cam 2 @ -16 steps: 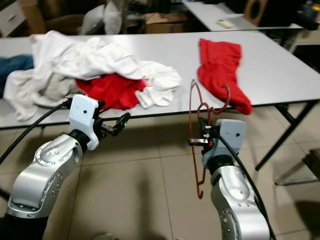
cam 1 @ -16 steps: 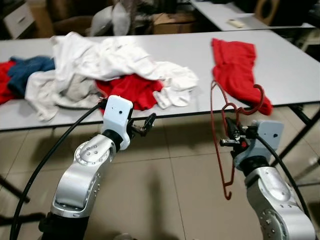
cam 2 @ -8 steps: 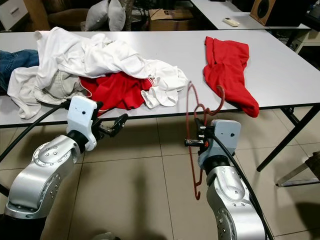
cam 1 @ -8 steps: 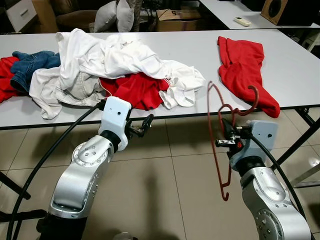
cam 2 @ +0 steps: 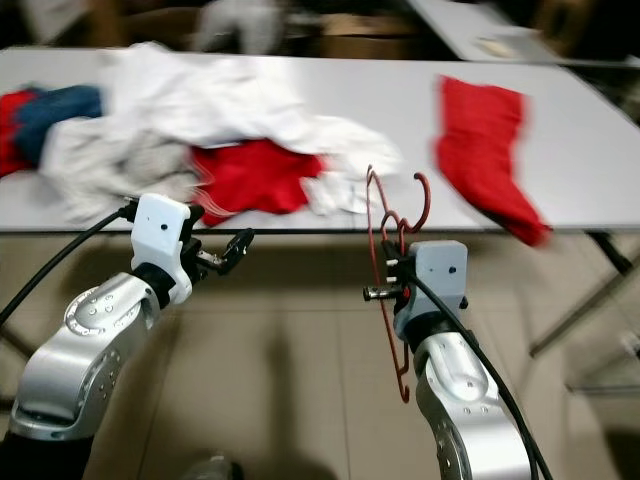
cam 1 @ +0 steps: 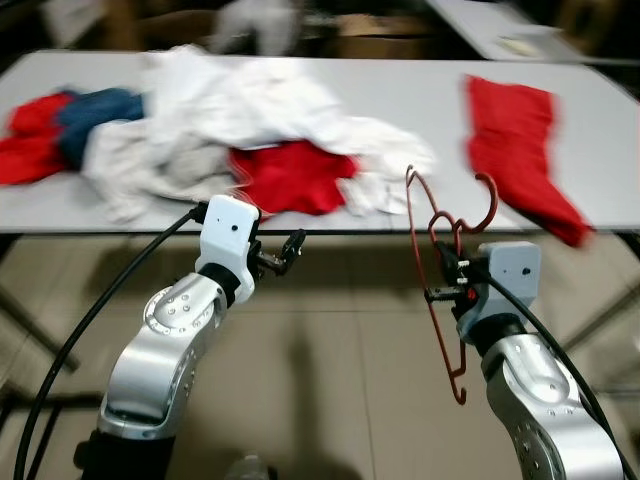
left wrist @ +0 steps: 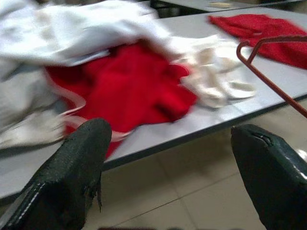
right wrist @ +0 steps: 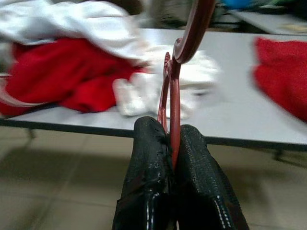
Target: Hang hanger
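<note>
the whole scene has slid and gone blurred since half a second ago: the clothes pile now sits further right in the head views and the red garment has drifted toward the right edge. that is the camera swinging, most likely the robot turning or stepping, not the clothes moving.

the right gripper [cam 1: 447, 283] keeps the same hold throughout. its jaws are pinched tight on the red hanger [cam 1: 437, 270], gripping the wire just below the hook, as the right wrist view shows with the two black fingers [right wrist: 144, 191] pressed together around the thin red bar. the hanger stands upright in front of the near edge of the surface [cam 1: 560, 95], its hook up at about edge height and its lower end dangling toward the floor [cam 1: 340, 400].

the left gripper [cam 1: 281, 256] is still raised at the left, near the surface edge, jaws spread wide with nothing between them, pointing at the red cloth [left wrist: 129, 86] under the white clothes [cam 1: 250, 100]. the separate red garment [cam 1: 515, 140] lies on the right of the surface.

no rail or rod to hang on can be seen yet, so the turning probably means the robot is carrying the hanger off to find one; the hanging itself is not begun.
</note>
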Motion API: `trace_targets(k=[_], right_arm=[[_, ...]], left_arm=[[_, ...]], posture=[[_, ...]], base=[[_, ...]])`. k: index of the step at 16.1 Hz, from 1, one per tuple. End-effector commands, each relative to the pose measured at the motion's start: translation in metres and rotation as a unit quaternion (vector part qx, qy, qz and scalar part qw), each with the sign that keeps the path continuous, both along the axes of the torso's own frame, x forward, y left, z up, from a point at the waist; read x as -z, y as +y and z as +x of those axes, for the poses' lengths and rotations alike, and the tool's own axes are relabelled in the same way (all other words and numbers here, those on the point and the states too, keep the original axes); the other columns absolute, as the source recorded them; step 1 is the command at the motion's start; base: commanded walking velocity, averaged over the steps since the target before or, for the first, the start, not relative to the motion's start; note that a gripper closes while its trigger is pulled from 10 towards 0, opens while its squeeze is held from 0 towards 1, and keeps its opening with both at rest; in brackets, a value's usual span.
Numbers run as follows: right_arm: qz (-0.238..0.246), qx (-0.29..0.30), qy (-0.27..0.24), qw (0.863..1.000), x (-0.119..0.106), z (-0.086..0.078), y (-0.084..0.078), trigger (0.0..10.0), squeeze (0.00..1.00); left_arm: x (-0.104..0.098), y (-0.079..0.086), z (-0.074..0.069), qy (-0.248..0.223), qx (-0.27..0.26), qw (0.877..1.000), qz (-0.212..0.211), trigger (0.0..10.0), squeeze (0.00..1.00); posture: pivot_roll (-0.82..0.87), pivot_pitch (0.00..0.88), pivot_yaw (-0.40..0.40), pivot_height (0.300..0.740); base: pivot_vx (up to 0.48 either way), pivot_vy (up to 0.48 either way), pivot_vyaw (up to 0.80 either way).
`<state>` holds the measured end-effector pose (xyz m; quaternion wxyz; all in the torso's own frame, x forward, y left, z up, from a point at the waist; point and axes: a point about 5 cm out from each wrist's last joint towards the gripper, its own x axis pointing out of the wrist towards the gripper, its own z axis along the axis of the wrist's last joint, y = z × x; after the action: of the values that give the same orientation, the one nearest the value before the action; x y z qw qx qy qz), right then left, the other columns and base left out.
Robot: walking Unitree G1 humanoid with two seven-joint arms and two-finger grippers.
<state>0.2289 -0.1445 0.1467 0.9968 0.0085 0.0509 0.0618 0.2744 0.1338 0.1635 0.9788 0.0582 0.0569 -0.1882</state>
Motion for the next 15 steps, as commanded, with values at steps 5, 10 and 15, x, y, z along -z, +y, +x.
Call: trace_targets(k=[5,10,15], right_arm=[[0.044,0.017,0.009,0.999,-0.002,-0.002,-0.01,10.0,0.0],[0.017,-0.006,-0.029,0.999,-0.012,0.006,-0.009,10.0,0.0],[0.023,-0.006,-0.035,0.999,-0.016,0.01,-0.014,10.0,0.0]], left_arm=[[0.003,-0.003,-0.003,0.001,-0.011,1.0,-0.015,10.0,0.82],[0.001,-0.001,0.002,-0.009,-0.026,0.999,-0.026,10.0,0.82],[0.001,-0.004,0.004,-0.015,-0.025,0.999,-0.03,10.0,0.82]], posture=[[-0.02,0.048,-0.025,0.74],[-0.02,0.037,-0.039,0.74],[-0.03,0.035,-0.04,0.74]], base=[[0.241,0.0,0.0],[0.252,0.0,0.0],[0.267,0.0,-0.32]])
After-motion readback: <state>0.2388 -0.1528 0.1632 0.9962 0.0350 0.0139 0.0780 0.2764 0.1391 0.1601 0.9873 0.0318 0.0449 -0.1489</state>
